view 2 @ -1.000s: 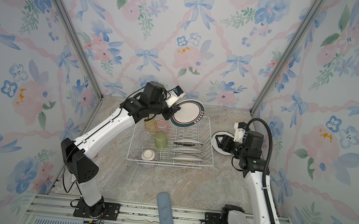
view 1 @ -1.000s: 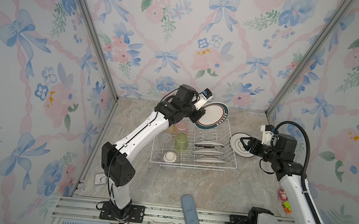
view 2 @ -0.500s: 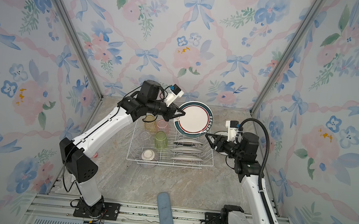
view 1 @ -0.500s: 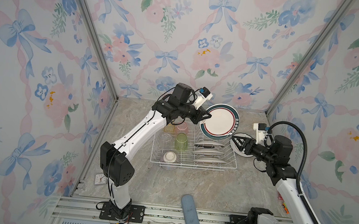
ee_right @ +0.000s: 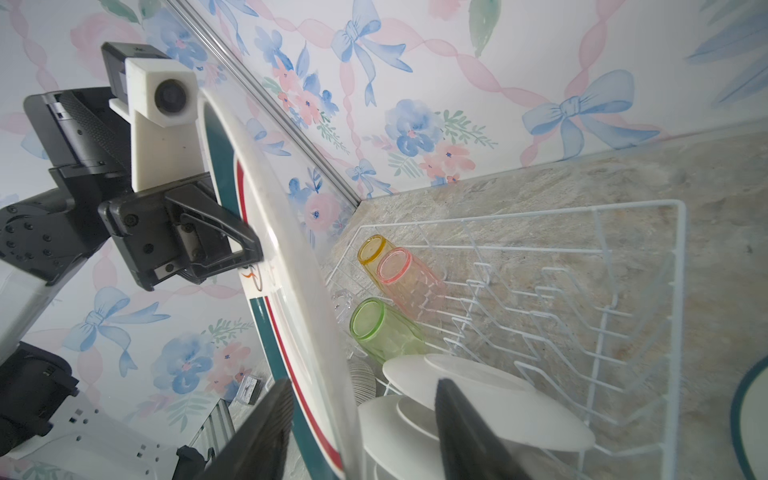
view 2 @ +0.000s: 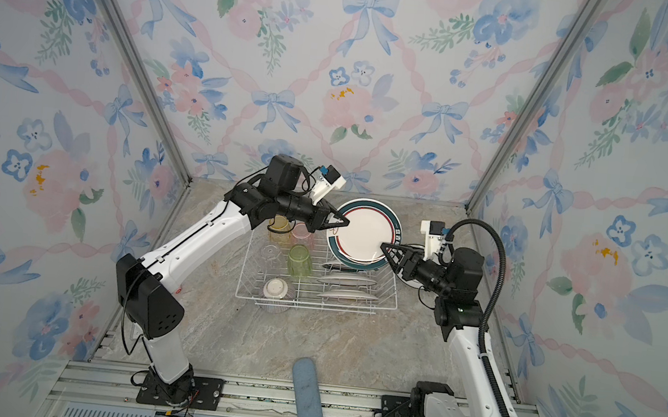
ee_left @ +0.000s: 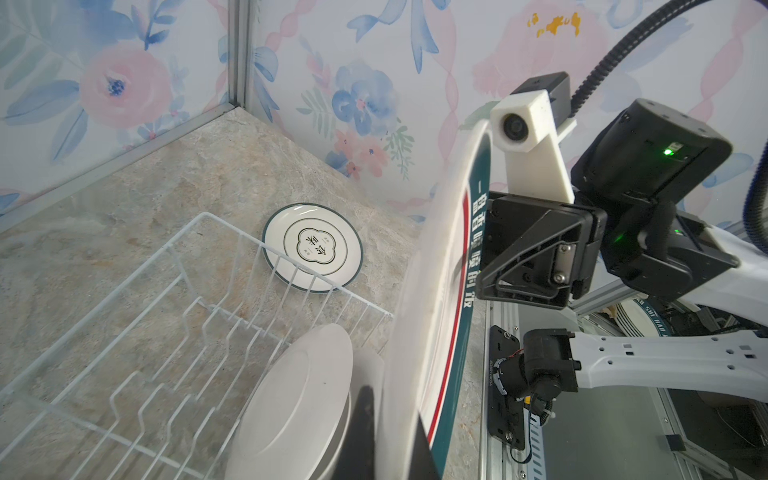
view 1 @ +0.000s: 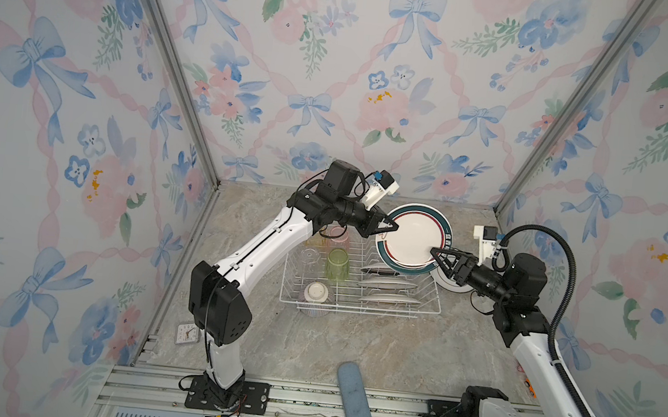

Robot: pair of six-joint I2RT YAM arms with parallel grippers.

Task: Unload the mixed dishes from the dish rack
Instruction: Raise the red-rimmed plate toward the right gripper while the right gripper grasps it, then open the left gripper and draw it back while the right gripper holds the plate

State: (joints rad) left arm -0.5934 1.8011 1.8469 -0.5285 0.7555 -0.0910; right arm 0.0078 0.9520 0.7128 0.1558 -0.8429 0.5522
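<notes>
We are mid-handover: our left gripper [view 1: 390,226] clamps the teal-rimmed plate [view 1: 413,238] just beyond its fingertips, above the dish rack [view 1: 381,307], while our right gripper [view 1: 436,253] loosely straddles the opposite rim and must pinch before the left lets go.

Lab booth: wallpapered panels [view 1: 337,72], aluminium rail base [view 1: 297,401]

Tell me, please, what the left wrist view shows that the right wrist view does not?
Only the left wrist view shows the centre emblem of the flat plate lying on the table outside the dish rack. Only the right wrist view shows the yellow tumbler, pink tumbler, green tumbler and small clock. Both show the held plate edge-on, the rack, white plates standing in it, and both pincers at the held rim: left pincer clamped, right pincer astride it, open.
</notes>
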